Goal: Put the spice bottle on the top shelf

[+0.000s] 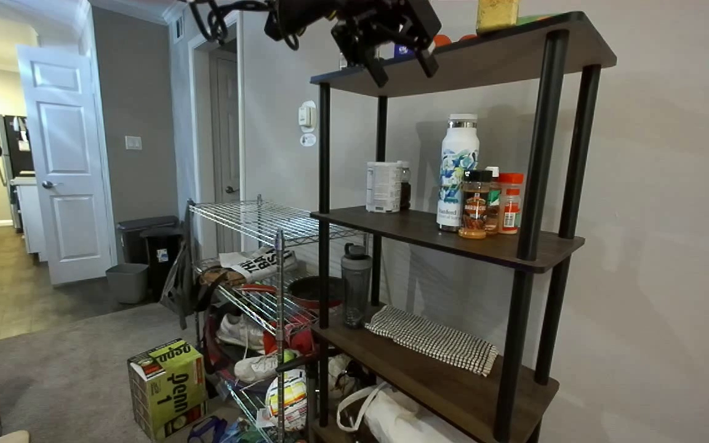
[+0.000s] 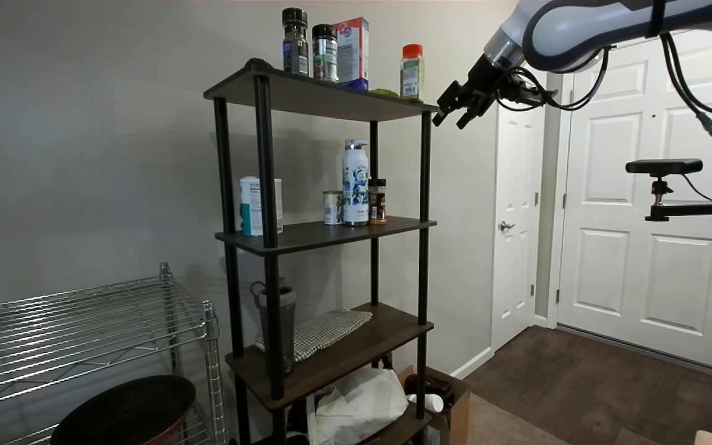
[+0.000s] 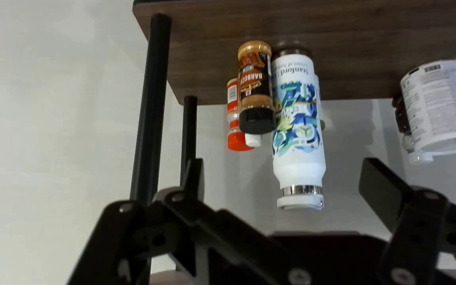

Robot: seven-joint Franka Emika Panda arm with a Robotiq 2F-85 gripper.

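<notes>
The spice bottle has tan contents, a dark barbecue label and a black cap. It stands upright on the board below the top shelf, in both exterior views [image 1: 474, 215] [image 2: 377, 204]. It touches or nearly touches the tall white bottle [image 1: 458, 166]. In the wrist view the scene is upside down and the spice bottle [image 3: 256, 87] lies beyond my jaws. My gripper [image 1: 406, 72] is open and empty, fingers wide apart in the wrist view [image 3: 284, 180]. It hangs outside the shelving at about the height of the top shelf [image 1: 484, 64], also seen in an exterior view [image 2: 450, 121].
A red-capped bottle and a white-capped one stand behind the spice bottle. A small can [image 2: 332, 207] stands by the white bottle, and a white tub [image 1: 383, 187] farther along. Several bottles and a box [image 2: 351, 52] stand on the top shelf. Black posts [image 1: 545, 141] flank the boards.
</notes>
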